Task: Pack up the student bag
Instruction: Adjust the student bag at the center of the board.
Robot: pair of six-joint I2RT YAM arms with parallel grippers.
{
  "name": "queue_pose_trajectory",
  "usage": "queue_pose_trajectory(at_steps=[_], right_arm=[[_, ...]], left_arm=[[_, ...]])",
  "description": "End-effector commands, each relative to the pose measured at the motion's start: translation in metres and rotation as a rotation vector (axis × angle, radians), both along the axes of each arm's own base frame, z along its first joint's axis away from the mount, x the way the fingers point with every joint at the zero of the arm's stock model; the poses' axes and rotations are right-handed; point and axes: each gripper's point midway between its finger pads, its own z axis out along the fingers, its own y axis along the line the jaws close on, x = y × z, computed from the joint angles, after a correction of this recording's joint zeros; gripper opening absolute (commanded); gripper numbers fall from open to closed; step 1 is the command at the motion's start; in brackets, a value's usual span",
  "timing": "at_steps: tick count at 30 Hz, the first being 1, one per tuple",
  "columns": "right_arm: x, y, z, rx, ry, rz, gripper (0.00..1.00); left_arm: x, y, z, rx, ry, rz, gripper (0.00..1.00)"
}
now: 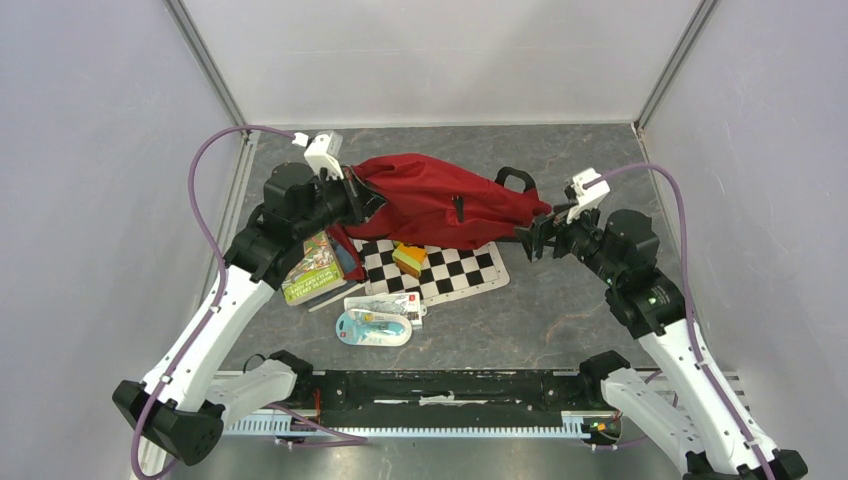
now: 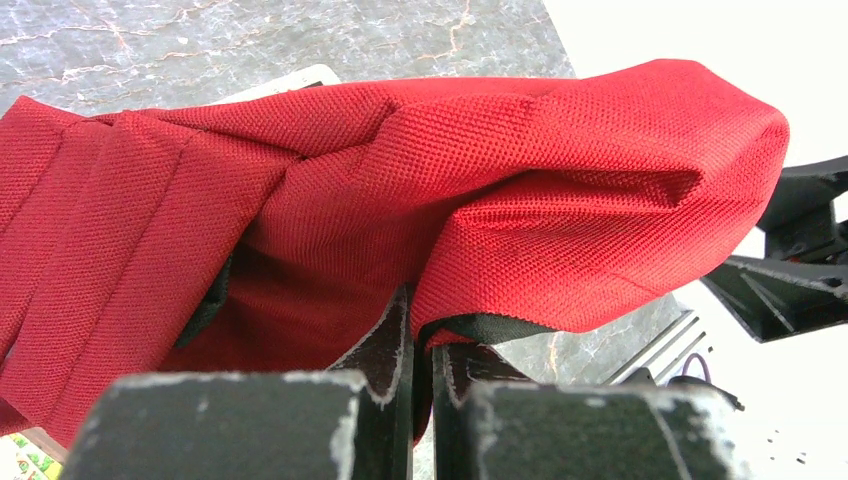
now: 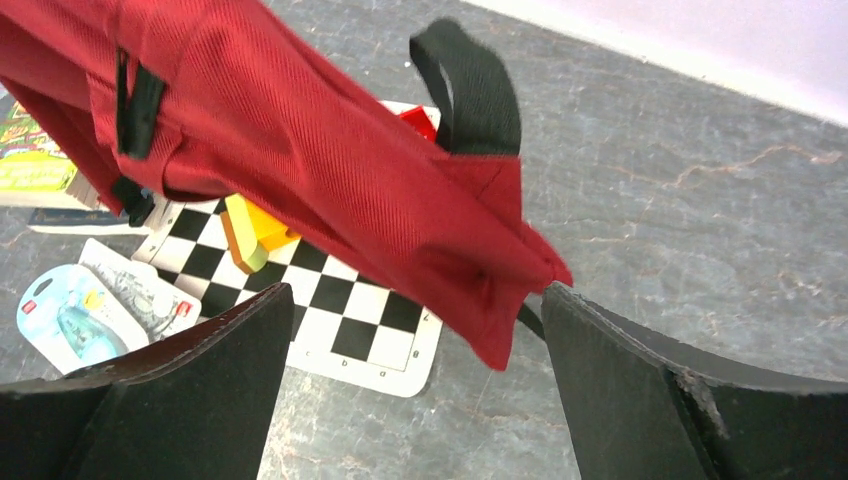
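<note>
The student bag [image 1: 430,200] is found in the far middle of the bench [image 1: 570,310], where it is stretched from left to right between the two arms. Its near edge is held over the far edge of a black-and-white chessboard [image 1: 445,272]. The left gripper [image 1: 350,203] is clenched on the left end of the bag. In the left wrist view its fingers [image 2: 392,340] are pressed almost together, and a fold of red fabric with black trim is caught between them. The right gripper [image 1: 535,238] is placed at the right end of the bag and is released, with its jaws spread wide. In the right wrist view the red corner of the bag is seen hanging in the gap between the two dark fingers [image 3: 200,370]. It is nearer to the right one, and it cannot be told whether the finger is touched by the fabric. A black handle loop [image 3: 470,90] is seen standing up from this end of the bag. A yellow and orange block [image 1: 409,258] is placed on the chessboard, partly under the bag. A book with a green cover [image 1: 312,268] is laid just left of the board, below the left arm. Two blister packs [image 1: 378,320] are laid on the bench at the near side of the board.
</note>
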Motion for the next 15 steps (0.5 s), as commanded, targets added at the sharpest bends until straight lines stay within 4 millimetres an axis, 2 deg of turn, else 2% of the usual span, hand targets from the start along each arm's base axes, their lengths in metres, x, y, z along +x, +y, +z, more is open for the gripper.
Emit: queue_pose_trajectory(at_steps=[1,3,5,7,10,11,13,14,15], right_arm=[[0.001,0.006,-0.013,0.040,0.007,0.016,0.98],[0.006,0.004,-0.030,0.025,0.046,-0.007,0.98],[0.013,0.001,-0.039,0.009,0.055,-0.036,0.98],[0.023,-0.005,-0.039,-0.022,0.037,-0.073,0.90],[0.039,-0.015,-0.026,-0.063,-0.009,-0.141,0.57],[0.044,-0.018,-0.016,-0.071,-0.032,-0.165,0.40],[0.053,-0.023,0.007,-0.070,-0.073,-0.203,0.14],[0.056,-0.025,0.019,-0.082,-0.100,-0.213,0.04],[0.058,-0.028,0.035,-0.088,-0.131,-0.227,0.00]], left_arm=[[0.006,0.005,0.032,-0.065,-0.054,0.052,0.02],[0.006,0.005,0.033,-0.065,-0.057,0.050,0.02],[0.005,0.006,0.034,-0.062,-0.057,0.051,0.02],[0.005,0.006,0.034,-0.061,-0.061,0.048,0.02],[0.003,0.004,0.038,-0.060,-0.079,0.025,0.02],[0.002,0.002,0.041,-0.062,-0.092,0.010,0.02],[-0.001,-0.002,0.048,-0.054,-0.131,-0.036,0.02],[-0.003,-0.005,0.053,-0.046,-0.156,-0.066,0.02],[-0.006,-0.008,0.058,-0.039,-0.180,-0.101,0.02]])
